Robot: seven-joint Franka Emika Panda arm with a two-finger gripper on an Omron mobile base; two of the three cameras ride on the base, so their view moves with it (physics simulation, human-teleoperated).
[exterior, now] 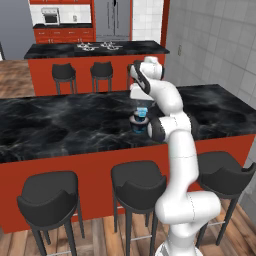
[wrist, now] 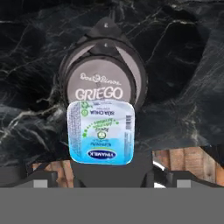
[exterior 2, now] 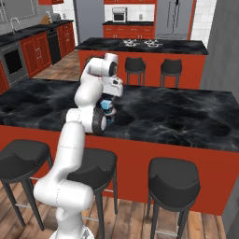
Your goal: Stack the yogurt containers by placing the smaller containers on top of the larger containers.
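Observation:
A three-high stack stands near the front edge of the black counter. At the bottom is the larger container [wrist: 139, 76], a wide dark tub with a pale lid and a blue base [exterior: 138, 131] [exterior 2: 110, 118]. On its lid sits the small dark cup [wrist: 99, 83], lid marked GRIEGO. The tiny light-blue cup [wrist: 100, 131] [exterior: 142, 111] [exterior 2: 107, 103] rests on top. My gripper [wrist: 107, 180] [exterior: 140, 102] [exterior 2: 111, 94] hangs just above the blue cup, open, its fingertips [wrist: 41, 181] wide of the cup's sides and touching nothing.
The black marble counter [exterior: 60, 125] runs left and right of the stack. Three black stools [exterior: 137, 175] stand along its red front. Its front edge and the wooden floor [wrist: 183, 159] lie close to the stack. A second island [exterior: 95, 50] stands behind.

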